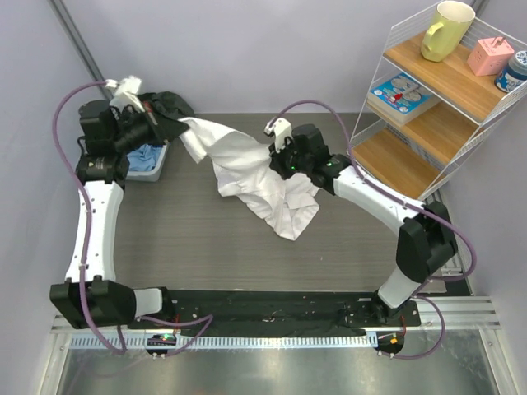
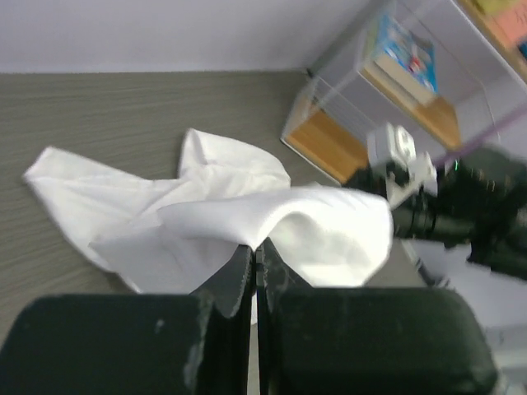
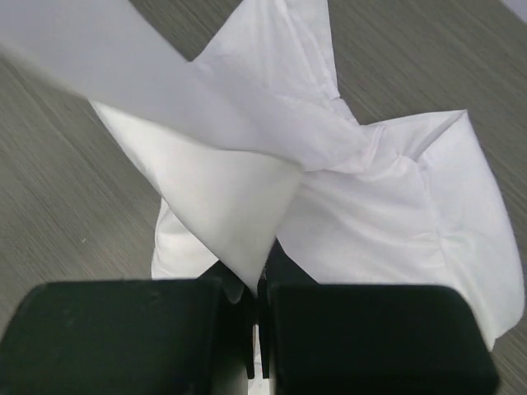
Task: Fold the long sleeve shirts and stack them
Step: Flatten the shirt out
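Observation:
One white long sleeve shirt hangs stretched between my two grippers, and its lower part trails crumpled on the grey table. At the back left, my left gripper is shut on an edge of the cloth. The left wrist view shows its jaws pinched on a white fold. Near the middle of the table, my right gripper is shut on another part of the shirt. In the right wrist view a point of cloth runs down between its closed tips.
A grey bin with blue cloth in it stands at the back left, under the left arm. A wire shelf unit stands at the right, holding a yellow mug, a pink box and a book.

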Robot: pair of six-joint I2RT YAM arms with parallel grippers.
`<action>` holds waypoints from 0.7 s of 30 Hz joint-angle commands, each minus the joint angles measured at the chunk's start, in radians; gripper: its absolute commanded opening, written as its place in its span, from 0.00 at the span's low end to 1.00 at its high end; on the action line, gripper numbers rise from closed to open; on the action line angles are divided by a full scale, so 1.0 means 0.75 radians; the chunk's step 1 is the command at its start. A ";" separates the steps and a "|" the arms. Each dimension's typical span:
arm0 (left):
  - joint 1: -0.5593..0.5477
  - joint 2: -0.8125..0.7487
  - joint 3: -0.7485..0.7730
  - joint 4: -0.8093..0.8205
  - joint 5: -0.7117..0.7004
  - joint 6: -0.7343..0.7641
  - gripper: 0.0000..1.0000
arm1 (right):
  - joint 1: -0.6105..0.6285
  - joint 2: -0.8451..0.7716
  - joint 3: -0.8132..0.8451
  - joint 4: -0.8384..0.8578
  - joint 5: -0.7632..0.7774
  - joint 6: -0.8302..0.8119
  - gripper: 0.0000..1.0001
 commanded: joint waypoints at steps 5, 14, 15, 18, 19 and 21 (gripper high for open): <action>-0.776 0.021 0.074 -0.625 -0.127 1.039 0.41 | -0.233 -0.267 0.043 -0.064 -0.208 0.020 0.01; -0.505 0.418 0.155 -0.463 -0.266 1.245 0.86 | -0.432 -0.457 -0.009 -0.170 -0.323 -0.040 0.01; -0.505 0.467 0.166 -0.465 -0.278 1.274 0.88 | -0.438 -0.470 -0.003 -0.189 -0.321 -0.050 0.01; -0.509 0.653 0.208 -0.449 -0.325 1.374 0.92 | -0.448 -0.492 0.006 -0.244 -0.305 -0.074 0.01; -0.509 0.729 0.225 -0.449 -0.329 1.397 0.92 | -0.456 -0.514 0.004 -0.248 -0.298 -0.076 0.01; -0.515 0.796 0.245 -0.441 -0.344 1.436 0.93 | -0.461 -0.531 0.006 -0.264 -0.296 -0.079 0.01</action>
